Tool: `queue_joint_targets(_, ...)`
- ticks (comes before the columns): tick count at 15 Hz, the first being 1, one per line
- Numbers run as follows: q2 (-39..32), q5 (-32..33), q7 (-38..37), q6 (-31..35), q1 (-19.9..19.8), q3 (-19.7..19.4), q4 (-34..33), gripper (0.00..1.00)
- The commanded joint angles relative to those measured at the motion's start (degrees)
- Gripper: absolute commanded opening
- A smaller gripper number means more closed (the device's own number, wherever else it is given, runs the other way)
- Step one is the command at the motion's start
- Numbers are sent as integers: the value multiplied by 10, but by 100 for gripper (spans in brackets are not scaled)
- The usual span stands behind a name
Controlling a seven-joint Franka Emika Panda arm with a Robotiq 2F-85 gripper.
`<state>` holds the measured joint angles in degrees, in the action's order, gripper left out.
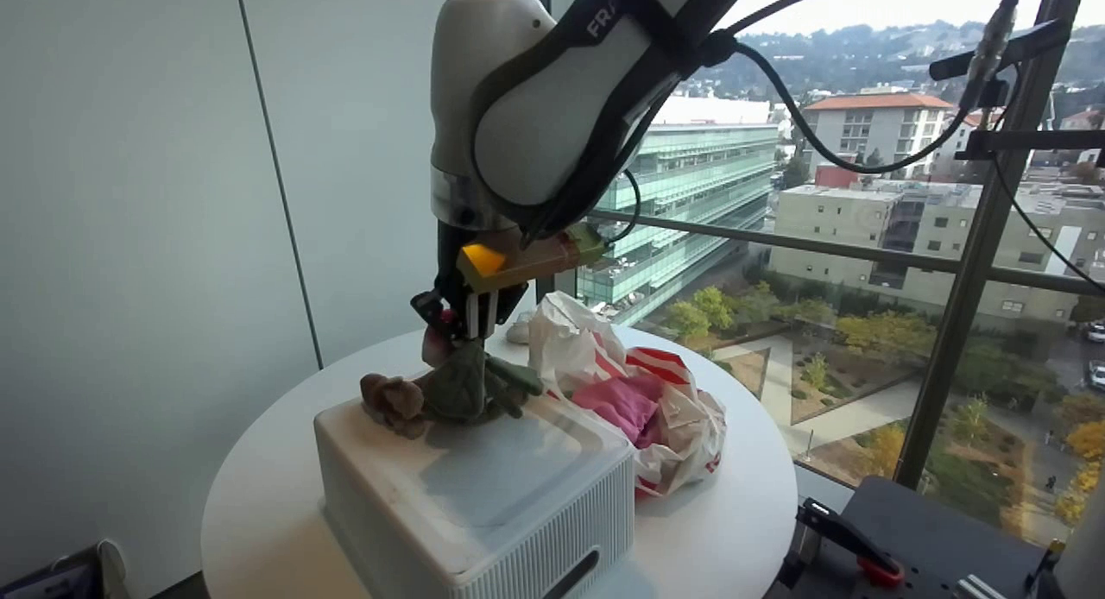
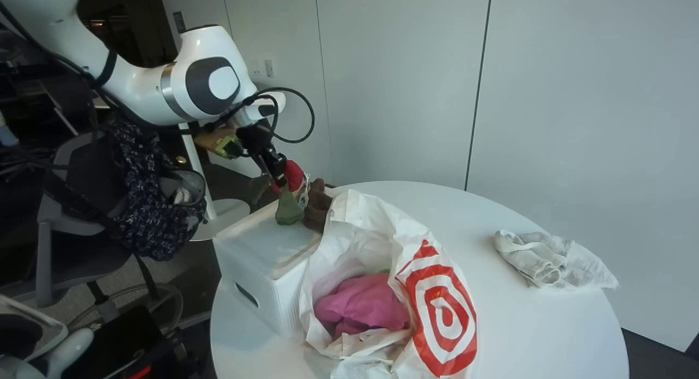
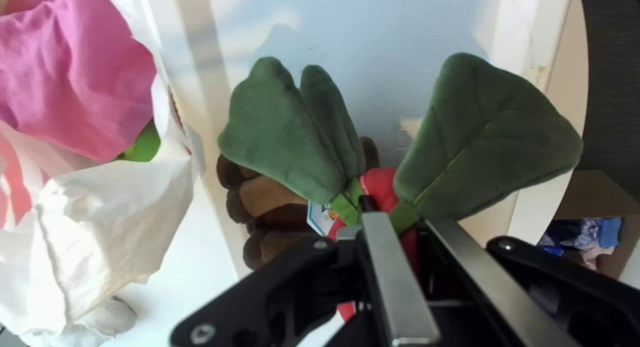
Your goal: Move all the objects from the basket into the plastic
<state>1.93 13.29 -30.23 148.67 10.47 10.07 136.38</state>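
My gripper (image 3: 402, 222) is shut on a red plush toy (image 2: 295, 174) with large green leaves, at the leaf stems. The leaves (image 3: 490, 137) hang over the top of the white basket (image 1: 501, 487); I cannot tell whether they touch it. A brown plush toy (image 3: 270, 197) lies on the basket's edge, beside the held toy, and shows in both exterior views (image 1: 393, 403) (image 2: 315, 207). The white plastic bag (image 2: 349, 215) with red rings stands open against the basket. A pink cloth thing (image 2: 363, 302) and a bit of something green (image 3: 144, 144) are inside it.
The basket and bag stand on a round white table (image 1: 259, 495). A crumpled whitish cloth or wrapper (image 2: 551, 261) lies on the table beyond the bag. A chair with a dark patterned bag (image 2: 158, 204) stands near the table. A cardboard box (image 3: 595, 197) is below the table's edge.
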Motion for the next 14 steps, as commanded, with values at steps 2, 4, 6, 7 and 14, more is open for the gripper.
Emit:
queue_joint_targets(2,164,35,-6,-181,-34,1,15,7)
queue_joint_targets(4,208,46,-9,-246,-59,4,9,7)
queue_joint_targets(6,224,56,0,-300,-79,5,4,6)
queue_joint_targets(7,225,51,12,-313,-84,0,5,5)
queue_joint_targets(14,97,120,-18,-249,-124,-1,53,9)
